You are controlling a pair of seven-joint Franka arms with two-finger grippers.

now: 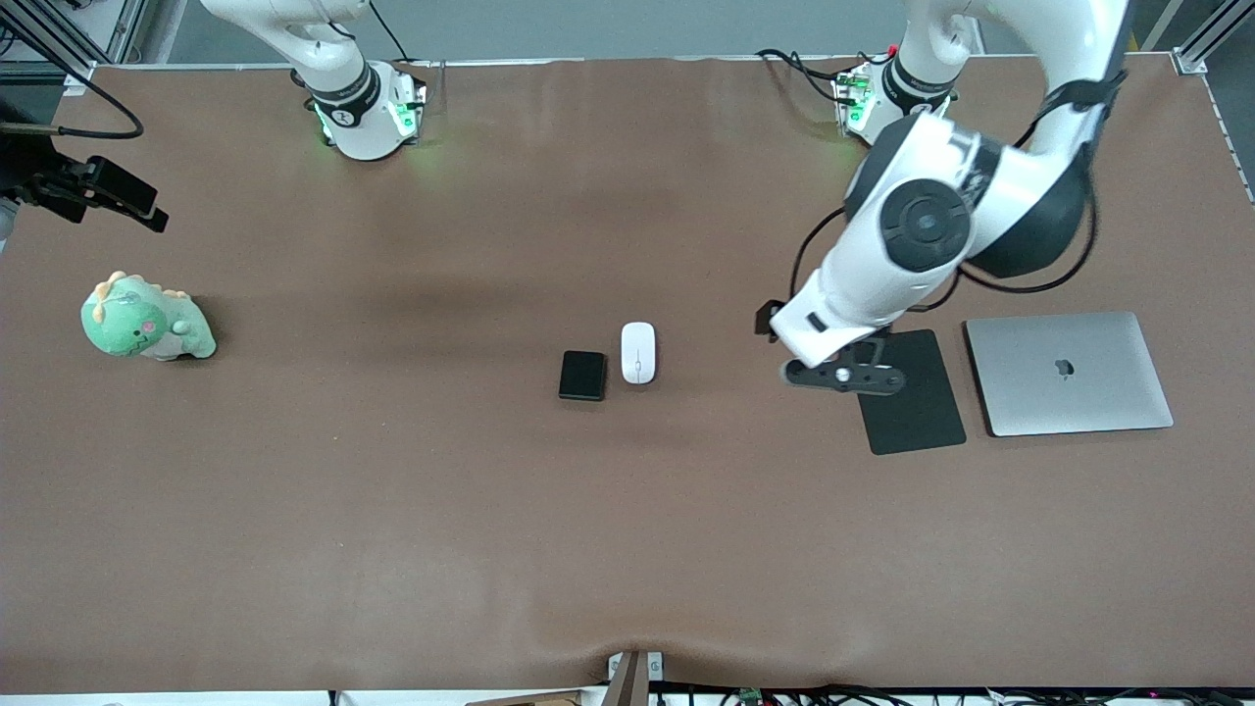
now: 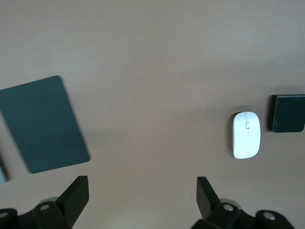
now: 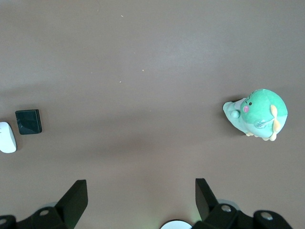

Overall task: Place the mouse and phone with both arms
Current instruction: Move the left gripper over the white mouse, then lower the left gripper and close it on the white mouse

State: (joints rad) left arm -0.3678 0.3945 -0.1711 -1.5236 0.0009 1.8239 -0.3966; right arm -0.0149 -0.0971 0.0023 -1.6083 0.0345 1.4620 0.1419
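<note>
The small black rectangular phone (image 1: 582, 376) and the small white oval mouse (image 1: 638, 352) lie side by side near the middle of the brown table (image 1: 392, 510), just apart, the mouse toward the left arm's end. Further toward that end lies the large flat black rectangular pad (image 1: 917, 407), and just beside it the closed silver laptop (image 1: 1069, 373), nearest that end's edge. The green plush dinosaur toy (image 1: 145, 320) sits close to the edge at the right arm's end.
</note>
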